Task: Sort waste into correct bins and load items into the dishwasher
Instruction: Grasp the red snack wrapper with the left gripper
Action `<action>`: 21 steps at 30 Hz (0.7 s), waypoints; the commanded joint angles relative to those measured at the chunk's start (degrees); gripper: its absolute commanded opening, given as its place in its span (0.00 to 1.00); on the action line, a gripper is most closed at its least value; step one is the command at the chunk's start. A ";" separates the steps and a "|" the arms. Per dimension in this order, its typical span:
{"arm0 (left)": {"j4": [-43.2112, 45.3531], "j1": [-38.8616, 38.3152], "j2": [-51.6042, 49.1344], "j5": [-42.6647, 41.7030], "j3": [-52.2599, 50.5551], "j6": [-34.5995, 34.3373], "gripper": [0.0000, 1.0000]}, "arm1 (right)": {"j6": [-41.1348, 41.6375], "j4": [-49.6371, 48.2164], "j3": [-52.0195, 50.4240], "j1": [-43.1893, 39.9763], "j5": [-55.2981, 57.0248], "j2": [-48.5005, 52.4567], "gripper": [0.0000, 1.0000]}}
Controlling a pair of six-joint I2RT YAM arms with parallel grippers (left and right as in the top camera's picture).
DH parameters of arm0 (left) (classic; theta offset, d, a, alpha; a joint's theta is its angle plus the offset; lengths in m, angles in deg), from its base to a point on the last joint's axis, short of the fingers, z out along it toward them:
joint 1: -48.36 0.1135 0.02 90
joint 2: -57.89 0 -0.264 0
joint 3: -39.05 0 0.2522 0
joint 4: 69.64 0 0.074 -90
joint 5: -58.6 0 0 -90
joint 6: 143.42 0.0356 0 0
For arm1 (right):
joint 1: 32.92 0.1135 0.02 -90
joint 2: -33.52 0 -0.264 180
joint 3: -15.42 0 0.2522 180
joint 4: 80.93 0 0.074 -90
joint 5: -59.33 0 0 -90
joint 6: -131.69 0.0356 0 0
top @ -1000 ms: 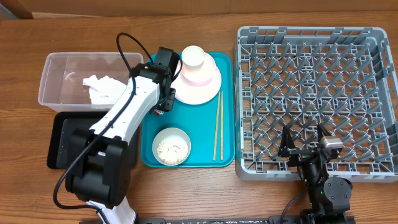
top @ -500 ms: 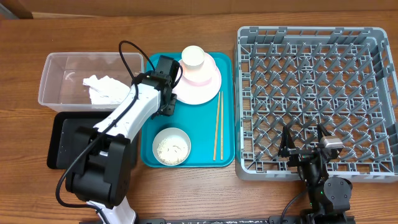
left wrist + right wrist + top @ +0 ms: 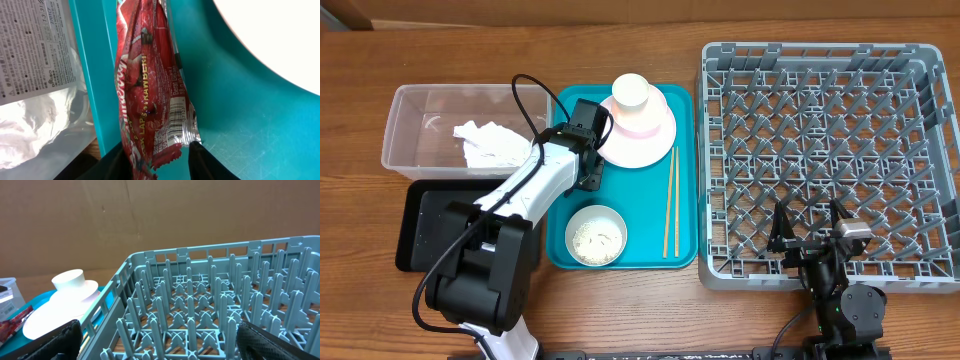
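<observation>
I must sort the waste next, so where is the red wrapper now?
In the left wrist view the wrapper lies on the teal tray, along its left rim, left of the plate and between the left gripper's fingers.

One grey dish rack [image 3: 820, 48], one teal tray [image 3: 640, 215], one clear tub [image 3: 420, 110], one black tray [image 3: 420, 225], one pale plate [image 3: 640, 150], one white cup [image 3: 632, 92], one white bowl [image 3: 570, 232], two chopsticks [image 3: 670, 200], one red wrapper [image 3: 150, 90], one crumpled tissue [image 3: 485, 145], two pincers, left pincer [image 3: 156, 162] and right pincer [image 3: 809, 230]

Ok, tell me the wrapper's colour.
The wrapper is red with white and yellow lettering; the left wrist view shows it best.
</observation>
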 commanded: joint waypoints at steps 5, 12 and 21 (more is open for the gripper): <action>0.66 -0.04 1.07 -0.92 -0.52 0.42 0.38 | -0.20 -0.46 -0.59 -0.07 -0.15 -0.57 1.00; 1.70 -0.04 1.07 -0.94 -1.03 -0.52 0.38 | -0.20 -0.46 -0.59 -0.07 -0.15 -0.57 1.00; 2.19 -0.04 1.07 -1.11 -1.03 -1.07 0.36 | -0.20 -0.46 -0.59 -0.07 -0.15 -0.57 1.00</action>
